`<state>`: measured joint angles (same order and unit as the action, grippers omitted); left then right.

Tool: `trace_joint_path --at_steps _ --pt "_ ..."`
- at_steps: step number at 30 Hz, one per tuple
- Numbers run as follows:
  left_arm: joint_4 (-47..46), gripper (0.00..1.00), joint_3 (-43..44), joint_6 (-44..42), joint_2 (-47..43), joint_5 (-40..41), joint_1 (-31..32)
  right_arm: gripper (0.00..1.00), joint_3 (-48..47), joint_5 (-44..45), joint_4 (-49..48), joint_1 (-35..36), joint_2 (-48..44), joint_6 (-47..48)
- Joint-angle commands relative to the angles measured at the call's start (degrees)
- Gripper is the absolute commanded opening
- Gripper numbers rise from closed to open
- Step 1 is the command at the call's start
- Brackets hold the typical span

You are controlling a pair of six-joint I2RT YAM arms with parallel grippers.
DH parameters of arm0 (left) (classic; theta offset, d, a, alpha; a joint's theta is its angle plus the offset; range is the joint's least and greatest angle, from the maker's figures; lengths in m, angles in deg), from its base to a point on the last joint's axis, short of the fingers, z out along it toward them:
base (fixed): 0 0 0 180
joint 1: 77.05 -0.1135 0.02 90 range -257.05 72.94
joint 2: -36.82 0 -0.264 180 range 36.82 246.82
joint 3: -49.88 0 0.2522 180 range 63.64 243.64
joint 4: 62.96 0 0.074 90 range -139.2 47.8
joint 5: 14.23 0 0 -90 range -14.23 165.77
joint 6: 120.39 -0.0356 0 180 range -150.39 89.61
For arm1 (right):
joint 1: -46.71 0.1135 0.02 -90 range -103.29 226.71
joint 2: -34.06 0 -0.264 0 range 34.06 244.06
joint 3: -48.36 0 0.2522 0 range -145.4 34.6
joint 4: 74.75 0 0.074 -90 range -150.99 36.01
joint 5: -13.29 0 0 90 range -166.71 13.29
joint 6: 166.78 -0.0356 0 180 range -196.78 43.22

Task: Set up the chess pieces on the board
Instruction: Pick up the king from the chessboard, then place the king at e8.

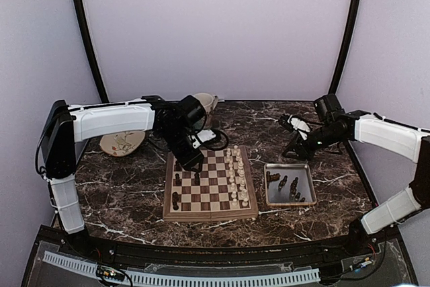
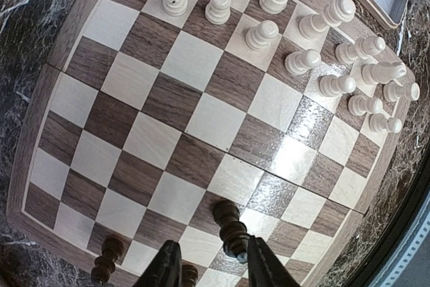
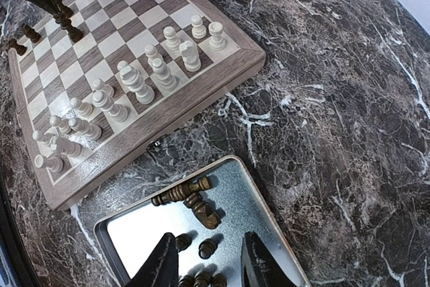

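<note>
Chess pieces in dark brown lie partly in the metal tray toward the table's right edge. A few stand on the left side of the board, mid-table by the near edge. My left gripper is parted around one standing piece, with a gap showing, so it is not clamped. My right gripper hovers partly open over the tray, holding nothing.

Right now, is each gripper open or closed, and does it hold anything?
Left gripper: open; a dark chess piece stands between its jaws, not clamped.
Right gripper: open, holding nothing, above the tray.
</note>
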<state>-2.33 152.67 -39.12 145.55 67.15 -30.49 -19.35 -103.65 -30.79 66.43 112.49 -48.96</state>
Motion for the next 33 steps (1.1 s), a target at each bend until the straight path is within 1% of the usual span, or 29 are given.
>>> trace_joint_path --at_steps 1,4,7,11,14,17,22,24,33 --pt "3.1 0.33 1.6 -0.7 1.6 -1.8 0.3 0.33 -0.3 -2.0 -1.5 0.0 0.6 0.6" --pt "3.3 0.33 1.5 -0.8 1.9 -2.6 0.4 0.33 -0.2 -1.9 -1.7 0.0 0.6 0.6" --pt "3.7 0.35 1.4 -0.9 2.3 -3.8 0.6 0.33 -0.1 -1.7 -1.7 0.0 0.7 0.8" --pt "3.8 0.35 1.1 -0.9 2.8 -2.9 0.8 0.33 -0.4 -1.8 -1.3 0.0 1.3 1.0" --pt "4.1 0.29 1.2 -0.8 3.0 -1.2 0.9 0.33 -0.4 -2.0 -1.2 0.0 1.4 1.0" --pt "4.6 0.21 1.4 -0.9 2.7 -0.6 0.9 0.33 -0.3 -2.0 -1.3 0.0 1.4 1.0" --pt "5.1 0.11 1.9 -1.0 1.8 1.2 0.9 0.33 -0.4 -1.9 -1.1 0.0 1.7 1.1" --pt "5.0 0.09 1.8 -0.9 0.9 2.6 0.9 0.32 -0.3 -1.9 -1.1 0.0 1.7 1.2" --pt "4.7 0.06 0.3 -1.0 -1.4 7.3 0.4 0.32 -0.4 -2.0 -1.0 0.0 2.3 1.1"
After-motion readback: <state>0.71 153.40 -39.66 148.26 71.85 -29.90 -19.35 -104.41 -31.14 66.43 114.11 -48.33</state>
